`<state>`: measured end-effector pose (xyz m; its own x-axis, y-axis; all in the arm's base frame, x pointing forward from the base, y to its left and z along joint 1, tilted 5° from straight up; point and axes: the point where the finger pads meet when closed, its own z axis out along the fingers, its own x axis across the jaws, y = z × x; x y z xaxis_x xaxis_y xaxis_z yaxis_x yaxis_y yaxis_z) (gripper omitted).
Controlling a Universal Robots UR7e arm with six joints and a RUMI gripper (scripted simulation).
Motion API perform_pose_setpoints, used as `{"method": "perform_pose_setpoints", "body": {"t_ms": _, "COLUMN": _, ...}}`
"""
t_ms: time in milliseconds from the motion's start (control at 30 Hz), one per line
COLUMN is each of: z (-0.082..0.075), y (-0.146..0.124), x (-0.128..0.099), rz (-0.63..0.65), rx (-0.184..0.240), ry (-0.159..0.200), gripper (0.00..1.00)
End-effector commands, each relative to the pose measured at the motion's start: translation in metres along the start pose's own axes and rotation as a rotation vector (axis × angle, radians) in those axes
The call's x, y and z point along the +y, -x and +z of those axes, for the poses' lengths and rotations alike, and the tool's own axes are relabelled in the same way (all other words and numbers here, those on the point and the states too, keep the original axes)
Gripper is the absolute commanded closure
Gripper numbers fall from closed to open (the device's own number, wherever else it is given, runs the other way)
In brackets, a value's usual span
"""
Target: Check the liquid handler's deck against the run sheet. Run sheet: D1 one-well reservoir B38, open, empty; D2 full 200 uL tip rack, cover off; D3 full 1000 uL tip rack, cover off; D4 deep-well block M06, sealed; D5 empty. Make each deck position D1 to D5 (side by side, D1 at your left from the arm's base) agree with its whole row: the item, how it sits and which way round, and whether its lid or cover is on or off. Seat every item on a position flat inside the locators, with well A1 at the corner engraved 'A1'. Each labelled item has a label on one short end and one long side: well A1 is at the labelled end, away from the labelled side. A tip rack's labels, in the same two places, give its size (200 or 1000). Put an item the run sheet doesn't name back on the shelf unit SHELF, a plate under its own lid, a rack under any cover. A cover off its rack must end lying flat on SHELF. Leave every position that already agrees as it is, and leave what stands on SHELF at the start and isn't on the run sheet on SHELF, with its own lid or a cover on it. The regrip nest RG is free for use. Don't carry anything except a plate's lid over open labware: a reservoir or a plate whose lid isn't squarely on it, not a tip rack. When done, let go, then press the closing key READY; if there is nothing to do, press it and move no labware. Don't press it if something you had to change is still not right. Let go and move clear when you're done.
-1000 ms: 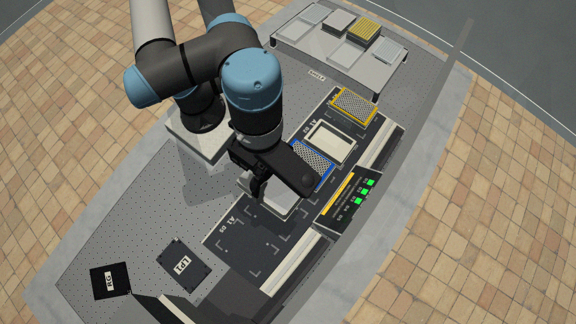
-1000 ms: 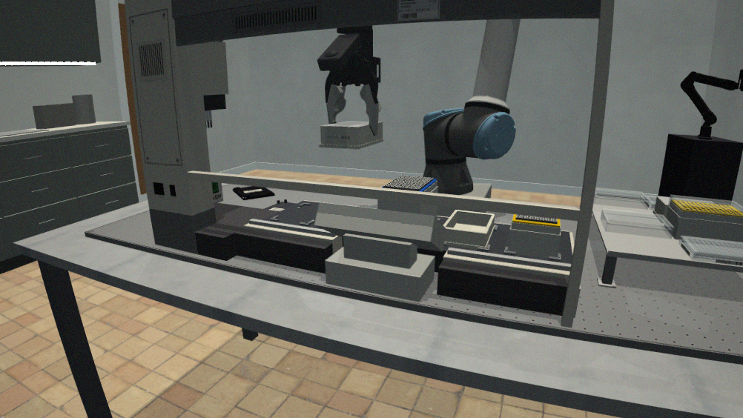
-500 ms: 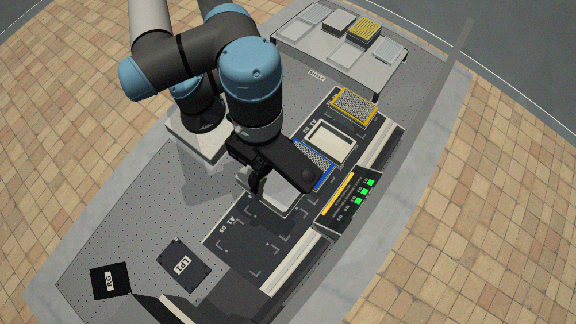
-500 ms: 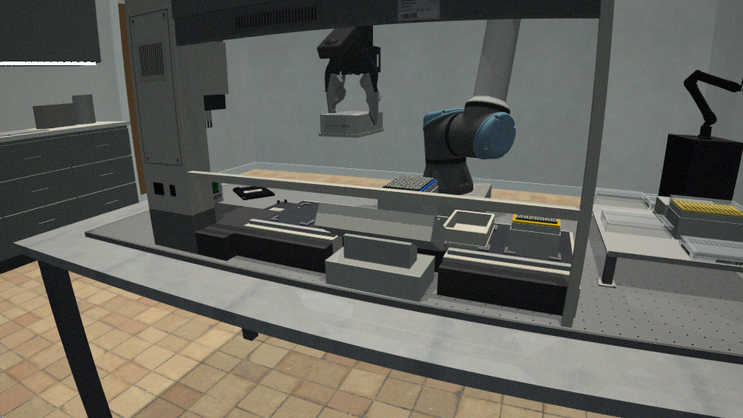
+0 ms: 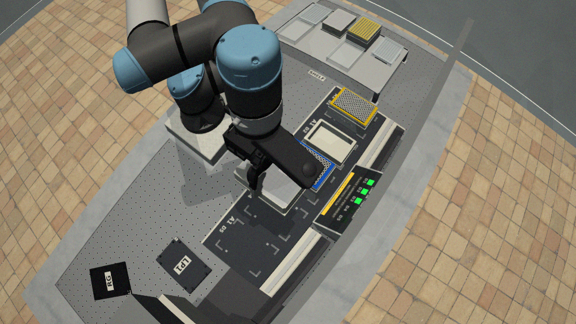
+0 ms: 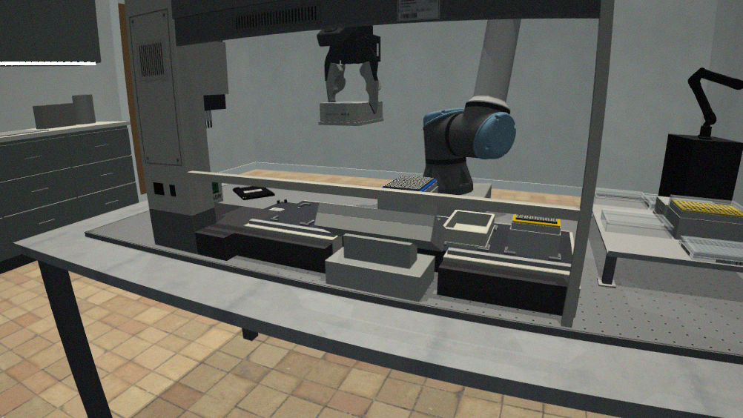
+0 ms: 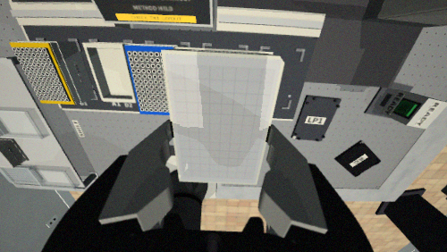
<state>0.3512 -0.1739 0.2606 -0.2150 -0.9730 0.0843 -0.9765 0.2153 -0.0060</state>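
While the deck below is being brought into line with the run sheet, a sealed deep-well block is held high above the deck, clamped across its width by the closed hand. The block is kept level and is carried well up, presumably so that the locators and standing labware are cleared. From the top view it appears to hang over the fourth position, though the arm hides most of that spot. Next to it stands the blue-framed tip rack, then the open reservoir and the yellow-framed tip rack. The fifth position is seen bare. The shelf unit on the table carries covers and further labware.
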Motion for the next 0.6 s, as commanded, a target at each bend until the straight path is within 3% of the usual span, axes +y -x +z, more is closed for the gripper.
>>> {"method": "perform_pose_setpoints", "body": {"t_ms": 0, "z": -0.007, "y": 0.0, "x": 0.0, "rz": 0.0, "rx": 0.0, "ry": -0.001, "gripper": 1.0}}
{"method": "perform_pose_setpoints", "body": {"t_ms": 467, "z": -0.007, "y": 0.0, "x": 0.0, "rz": 0.0, "rx": 0.0, "ry": -0.001, "gripper": 1.0}}
{"method": "perform_pose_setpoints", "body": {"t_ms": 567, "z": -0.007, "y": 0.0, "x": 0.015, "rz": 0.0, "rx": 0.0, "ry": -0.001, "gripper": 1.0}}
